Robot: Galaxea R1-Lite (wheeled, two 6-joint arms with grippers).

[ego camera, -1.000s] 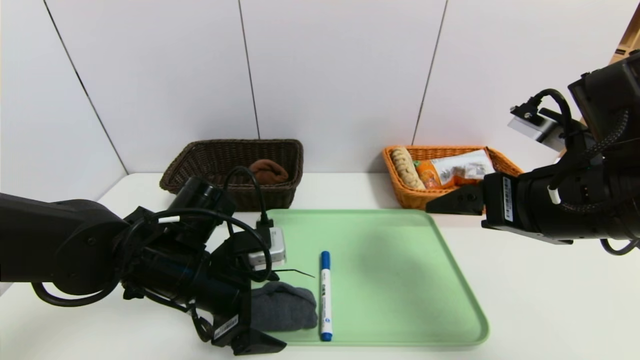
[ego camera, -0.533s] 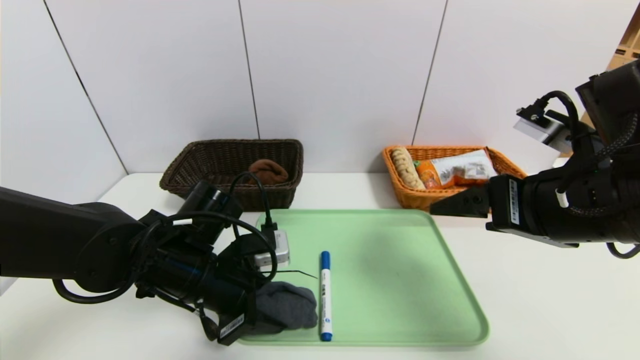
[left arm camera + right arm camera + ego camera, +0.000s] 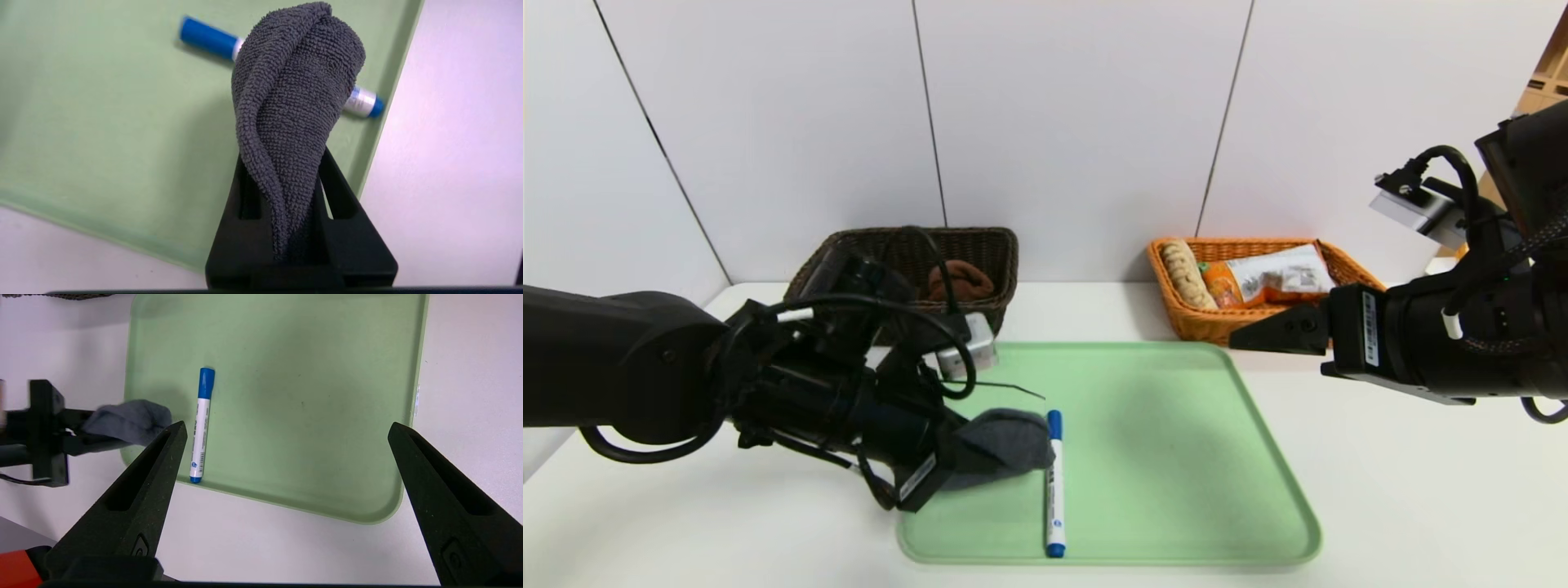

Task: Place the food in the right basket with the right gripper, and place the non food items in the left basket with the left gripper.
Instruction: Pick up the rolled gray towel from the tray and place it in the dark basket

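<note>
My left gripper [image 3: 956,459] is shut on the folded grey cloth [image 3: 1006,443] and holds it lifted above the left side of the green tray [image 3: 1176,457]. In the left wrist view the cloth [image 3: 294,90] stands pinched between the jaws of that gripper [image 3: 284,155]. The white marker with blue cap [image 3: 1054,490] lies on the tray beside it. The dark brown basket [image 3: 849,245] holds the rolled brown towel [image 3: 964,280]. The orange basket [image 3: 1347,269] holds the bread roll [image 3: 1183,273] and snack bag [image 3: 1270,278]. My right gripper [image 3: 286,425] is open and empty, hovering right of the tray. The red toy is not in view.
Both baskets stand at the back of the white table against the wall, the dark one left, the orange one right. The tray's middle and right part [image 3: 306,404] are bare green surface. The left arm's cable loops above the tray's left edge.
My left gripper has closed on the grey cloth and lifted it up and back off the tray's front left corner. The right arm has drifted slightly right.
</note>
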